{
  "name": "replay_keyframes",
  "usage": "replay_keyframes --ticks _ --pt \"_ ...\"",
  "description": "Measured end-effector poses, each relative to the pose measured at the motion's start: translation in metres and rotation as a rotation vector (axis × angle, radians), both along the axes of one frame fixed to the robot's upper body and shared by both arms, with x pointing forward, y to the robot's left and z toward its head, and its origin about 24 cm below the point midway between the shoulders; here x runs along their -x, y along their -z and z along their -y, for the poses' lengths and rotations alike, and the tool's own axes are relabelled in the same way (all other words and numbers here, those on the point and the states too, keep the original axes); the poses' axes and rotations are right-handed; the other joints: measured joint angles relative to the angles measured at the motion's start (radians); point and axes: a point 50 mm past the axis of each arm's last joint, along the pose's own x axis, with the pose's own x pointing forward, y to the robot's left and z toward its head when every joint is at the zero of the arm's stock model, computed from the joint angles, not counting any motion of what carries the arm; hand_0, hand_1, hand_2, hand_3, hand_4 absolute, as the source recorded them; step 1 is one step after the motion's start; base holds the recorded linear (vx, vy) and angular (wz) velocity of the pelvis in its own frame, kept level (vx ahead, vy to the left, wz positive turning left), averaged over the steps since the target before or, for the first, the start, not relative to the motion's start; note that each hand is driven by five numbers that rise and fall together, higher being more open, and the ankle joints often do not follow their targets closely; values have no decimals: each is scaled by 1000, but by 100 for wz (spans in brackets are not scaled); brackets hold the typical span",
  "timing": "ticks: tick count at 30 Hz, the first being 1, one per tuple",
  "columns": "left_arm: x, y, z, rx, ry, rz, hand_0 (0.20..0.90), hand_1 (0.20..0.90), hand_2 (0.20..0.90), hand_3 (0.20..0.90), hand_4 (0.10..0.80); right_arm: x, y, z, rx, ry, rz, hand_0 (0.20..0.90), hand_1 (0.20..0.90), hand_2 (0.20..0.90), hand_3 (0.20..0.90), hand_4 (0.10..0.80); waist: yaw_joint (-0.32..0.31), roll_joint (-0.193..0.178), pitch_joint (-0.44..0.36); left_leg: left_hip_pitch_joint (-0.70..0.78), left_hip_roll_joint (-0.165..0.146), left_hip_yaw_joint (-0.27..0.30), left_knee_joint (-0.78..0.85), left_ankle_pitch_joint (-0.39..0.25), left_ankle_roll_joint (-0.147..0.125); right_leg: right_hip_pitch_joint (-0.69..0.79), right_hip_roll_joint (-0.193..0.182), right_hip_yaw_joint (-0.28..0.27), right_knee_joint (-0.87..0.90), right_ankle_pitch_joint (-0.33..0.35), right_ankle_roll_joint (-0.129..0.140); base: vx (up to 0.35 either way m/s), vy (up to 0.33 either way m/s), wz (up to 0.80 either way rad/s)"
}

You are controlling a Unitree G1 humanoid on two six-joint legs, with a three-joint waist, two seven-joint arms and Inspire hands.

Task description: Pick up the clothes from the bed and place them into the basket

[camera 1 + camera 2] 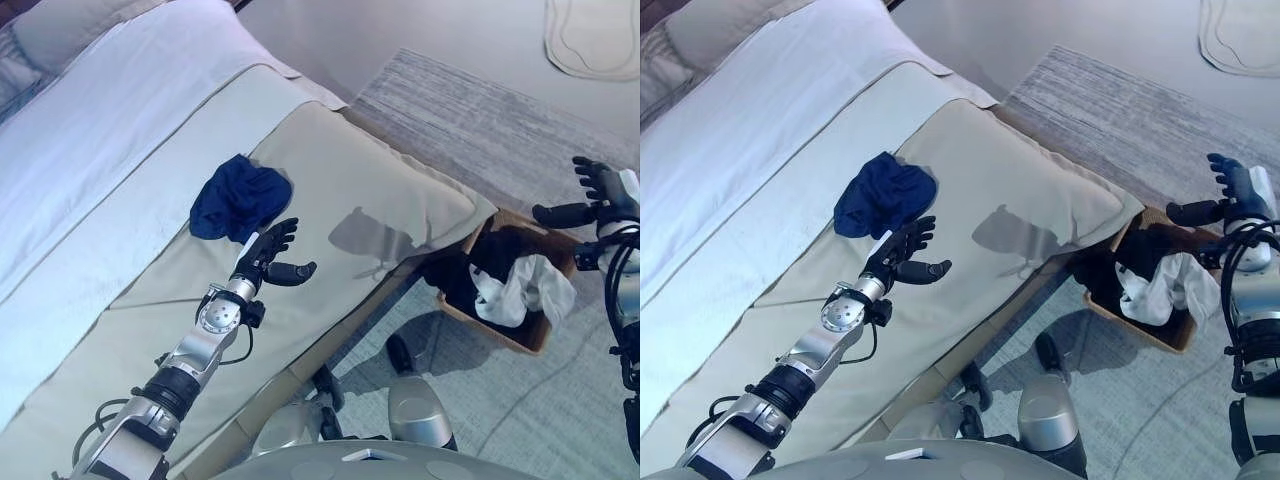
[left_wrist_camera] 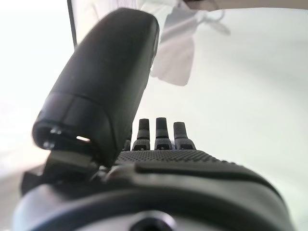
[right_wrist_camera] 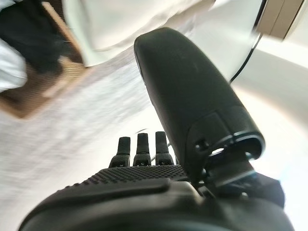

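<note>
A dark blue garment [image 1: 238, 196] lies crumpled on the beige bed cover [image 1: 330, 215]. My left hand [image 1: 268, 255] hovers open just below it, fingers pointing past the cloth, holding nothing; its own wrist view [image 2: 159, 134] shows straight fingers. A brown basket [image 1: 548, 331] stands on the floor beside the bed, with white cloth [image 1: 520, 290] and dark cloth [image 1: 505, 250] inside. My right hand [image 1: 598, 185] is open and empty, raised beyond the basket's far side; it also shows in the right wrist view [image 3: 139, 147].
White sheets [image 1: 110, 120] and pillows [image 1: 60, 30] cover the bed's far side. A grey striped rug [image 1: 480, 110] lies beyond the basket. A pale mat [image 1: 595, 40] lies on the floor at the upper right.
</note>
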Motion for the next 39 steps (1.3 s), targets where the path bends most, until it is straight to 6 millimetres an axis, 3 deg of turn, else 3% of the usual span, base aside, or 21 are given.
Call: replay_keyframes --ticks 8,13,22,25,29,32,34,36,39 --pt "16 17 -10 -1 -42 -65 900 900 900 900 800 -43 -31 -50 76 -136 65 900 900 900 900 800 132 -24 -33 -18 -4 -125 0 25 -3 43 3 -114 -3 -11 -16 72 -33 45" --pt "19 19 -19 -7 -71 -71 900 900 900 900 800 -60 -55 -74 103 -203 124 900 900 900 900 800 220 -31 -38 -24 -13 -192 1 38 -5 71 2 -180 -3 -22 -22 122 -1 41" --pt "24 22 -30 -53 -73 -86 900 900 900 900 800 -79 -66 -86 95 -175 123 900 900 900 900 800 334 -40 -52 -97 -44 -298 1 67 -5 54 -8 -295 5 -40 -21 31 69 41" --pt "28 24 -31 -49 -74 -83 900 900 900 900 800 -80 -63 -80 101 -119 105 900 900 900 900 800 364 -39 -52 -141 -53 -324 3 84 -10 9 -20 -322 34 -56 -11 -36 56 28" --pt "27 18 -30 -40 -47 -17 900 900 900 900 800 -80 -59 -66 110 -18 93 900 900 900 900 800 398 -35 -2 -201 -86 -349 70 83 -14 -96 -75 -347 238 -161 -8 -32 23 25" --pt "22 1 -36 -57 -24 74 900 900 900 900 800 -82 -82 -66 122 8 178 900 900 900 900 800 403 -41 92 -264 -125 -350 158 36 -35 -214 -146 -345 464 -267 -11 7 -25 23" --pt "16 -11 -38 -65 -22 129 900 900 900 900 800 -82 -107 -68 134 23 258 900 900 900 900 800 421 -41 177 -323 -153 -343 230 22 -25 -291 -188 -331 591 -308 -16 -55 -12 17" --pt "13 -18 -35 -61 -15 155 900 900 900 900 800 -82 -113 -69 138 28 280 900 900 900 900 800 435 -42 183 -428 -171 -342 303 -21 -8 -393 -216 -333 679 -341 -27 18 -40 24" --pt "16 -27 -27 -25 7 202 900 900 900 900 800 -83 -111 -70 155 34 260 900 900 900 900 800 470 -42 196 -563 -186 -326 423 -29 8 -513 -235 -329 779 -364 -50 -46 24 15"
